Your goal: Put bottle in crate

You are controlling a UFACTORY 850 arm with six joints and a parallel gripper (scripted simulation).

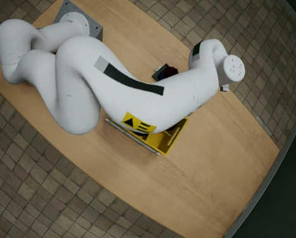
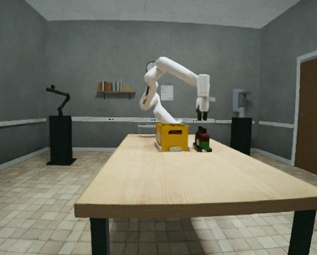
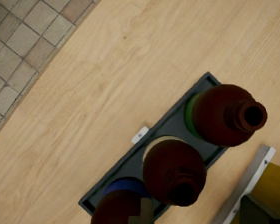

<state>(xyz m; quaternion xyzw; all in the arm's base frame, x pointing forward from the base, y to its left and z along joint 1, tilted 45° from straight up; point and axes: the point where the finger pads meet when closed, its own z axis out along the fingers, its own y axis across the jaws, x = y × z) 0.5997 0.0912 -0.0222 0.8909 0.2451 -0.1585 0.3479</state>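
Note:
The yellow crate (image 1: 163, 149) (image 2: 172, 141) (image 3: 277, 187) stands on the table; the arm hides much of its inside in the top view, where dark bottle parts show beside a bare yellow compartment. The dark tray (image 1: 155, 76) (image 2: 206, 150) (image 3: 173, 125) stands beside it. Three dark red bottles stand in a row in the tray: one with a green label (image 2: 204, 138) (image 3: 223, 115), one with a pale label (image 3: 174, 170) and one with a blue label (image 3: 116, 210). My gripper (image 2: 202, 117) (image 3: 196, 218) is open and empty, high above the tray's level; the arm hides it in the top view.
A pale strip (image 1: 132, 137) (image 3: 245, 185) runs along the crate's side. A small white piece (image 3: 140, 135) sits at the tray's long edge. The arm's forearm (image 1: 167, 98) (image 2: 179, 69) passes high over the crate. The table edge (image 3: 43, 72) lies beyond the tray.

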